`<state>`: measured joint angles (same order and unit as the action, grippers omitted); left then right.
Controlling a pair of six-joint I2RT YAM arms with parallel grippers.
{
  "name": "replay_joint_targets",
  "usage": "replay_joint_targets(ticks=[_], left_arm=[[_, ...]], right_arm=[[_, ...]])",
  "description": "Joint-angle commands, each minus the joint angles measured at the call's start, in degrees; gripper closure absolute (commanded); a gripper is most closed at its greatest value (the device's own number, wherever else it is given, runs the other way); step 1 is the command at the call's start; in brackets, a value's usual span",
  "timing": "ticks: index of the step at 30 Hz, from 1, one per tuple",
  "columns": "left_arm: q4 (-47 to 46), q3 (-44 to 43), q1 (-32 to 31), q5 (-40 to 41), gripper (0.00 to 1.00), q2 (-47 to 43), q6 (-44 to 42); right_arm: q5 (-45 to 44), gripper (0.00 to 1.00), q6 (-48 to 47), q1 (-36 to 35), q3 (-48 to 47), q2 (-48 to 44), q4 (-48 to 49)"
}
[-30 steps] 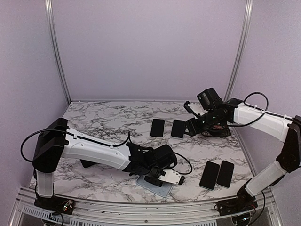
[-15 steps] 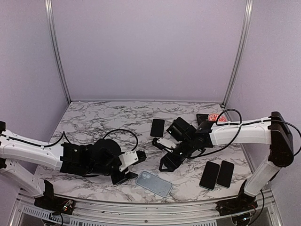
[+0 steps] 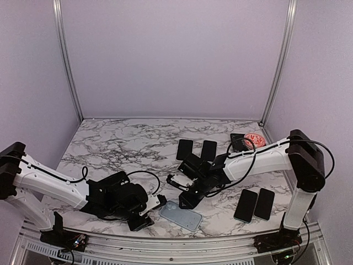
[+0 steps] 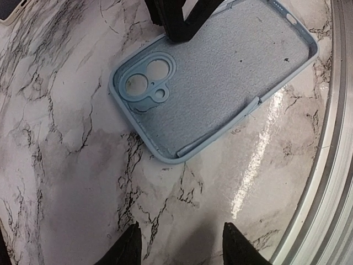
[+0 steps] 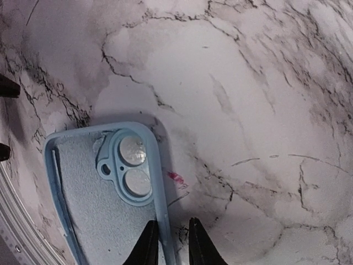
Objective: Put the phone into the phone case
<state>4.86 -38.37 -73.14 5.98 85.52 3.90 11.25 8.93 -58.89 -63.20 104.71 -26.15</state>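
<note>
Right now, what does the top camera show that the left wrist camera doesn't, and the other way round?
Only the top view: four phones, one pair mid-table and one pair on the right. Only the left wrist view: the case close up, its lining and camera cutout clear enough to tell it lies open side up. Both: the blue case on the marble table, with the right gripper at its edge.

The phone case [image 4: 231, 83] is seen as matt, with a finely grained, cloth-like inner lining. The table [image 4: 71, 165] is given a smooth, glossy marble-patterned surface, and its edge rail [image 4: 331, 182] looks like brushed metal.
</note>
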Motion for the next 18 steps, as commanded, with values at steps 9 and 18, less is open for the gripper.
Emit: replay_joint_targets(ticks=[9, 18], left_arm=[[-3.8, -5.4, 2.7, 18.2, 0.47, 3.3, 8.2], [-3.2, -9.9, 5.7, 18.2, 0.47, 6.9, 7.2]], right_arm=[[-17.6, 1.00, 18.1, 2.5, 1.5, -6.7, -2.3], [-18.1, 0.50, 22.8, 6.5, 2.2, -6.8, -5.1]])
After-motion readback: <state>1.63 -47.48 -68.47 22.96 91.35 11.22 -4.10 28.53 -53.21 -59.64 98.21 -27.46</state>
